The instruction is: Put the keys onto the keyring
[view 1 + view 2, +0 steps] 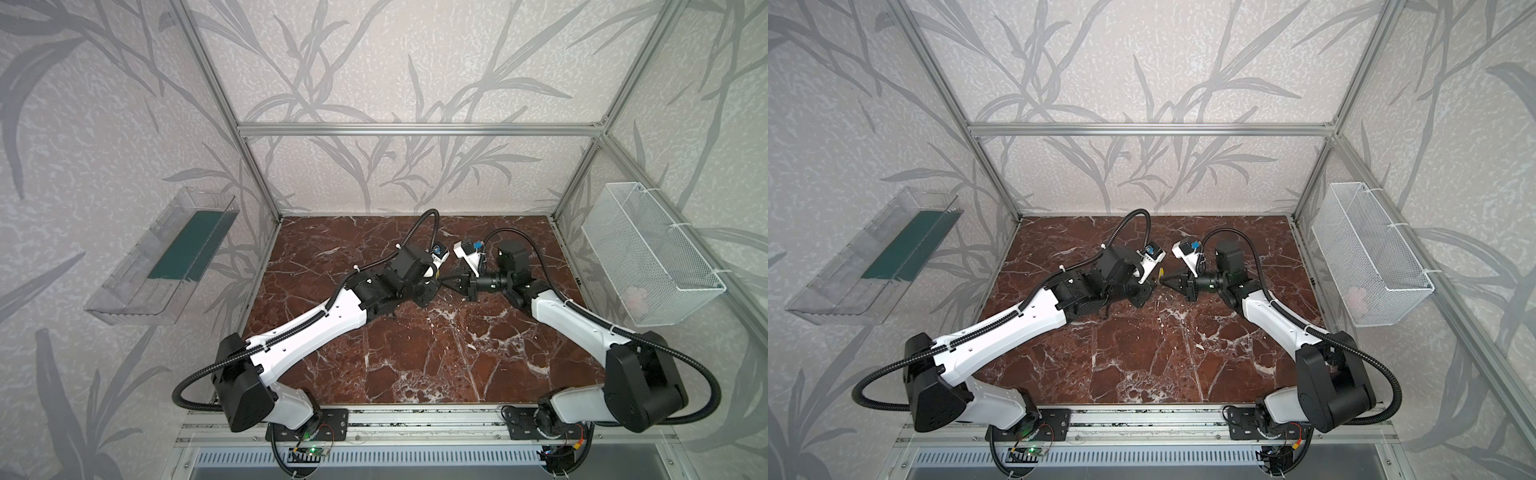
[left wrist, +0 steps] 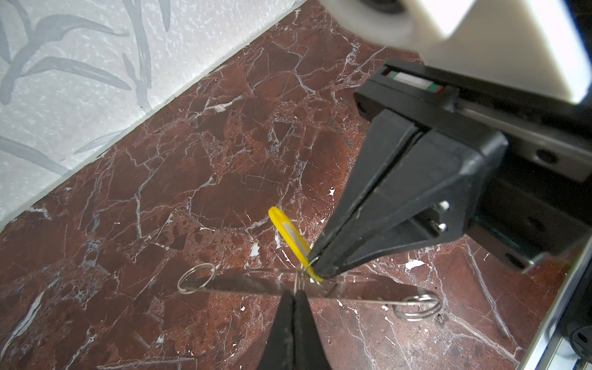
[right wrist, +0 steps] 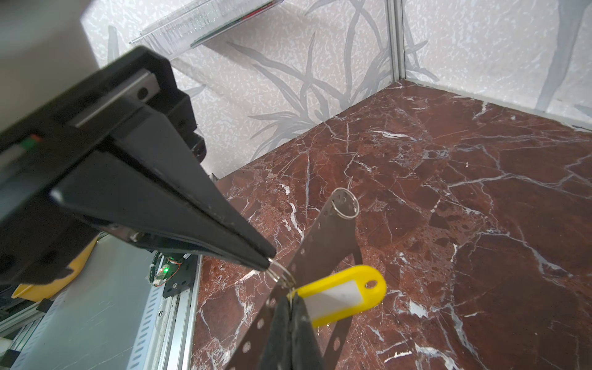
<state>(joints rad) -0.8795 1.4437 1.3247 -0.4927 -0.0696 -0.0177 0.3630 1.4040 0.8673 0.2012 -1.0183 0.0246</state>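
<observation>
Left gripper [image 3: 267, 260]: its black fingers are seen from the right wrist camera pressed together, with the silver keyring [image 3: 283, 274] pinched at the very tip.
Right gripper [image 2: 315, 268]: it is seen from the left wrist camera clamped tight, its tip on the same ring where the yellow tag [image 2: 288, 234] is hung. The ring wire appears to be nipped there, but whether the plate is caught too cannot be told.
Keyring: it is held between the two tips, which nearly touch, over the middle of the marble table [image 1: 415, 365], toward the back wall.
Key plate [image 3: 320, 243]: a flat grey-beige piece, dotted with small holes along its rim, is found at the gripper tips, just beside the keyring. It is shown tilted upward in the right wrist view and edge-on, as a thin line, in the left wrist view.
Spare rings [image 3: 358, 205]: small silver split rings are threaded at the plate's ends. Two are shown by the left wrist camera and only one by the right.
Writing: the tag's white label window is shown blank in the right wrist view. A small dark mark [image 1: 577, 282] on the table's right edge is too small to be read.
Top views: the tag is reduced to a yellow speck in a top view, and the plate and rings cannot be made out.
Walls: a clear plastic bin [image 1: 166, 257] with a dark green insert is mounted on the left. A white wire basket [image 1: 648, 249] is hung on the right.
Green light [image 3: 165, 270]: it is lit on a small board by the left arm's base.
</observation>
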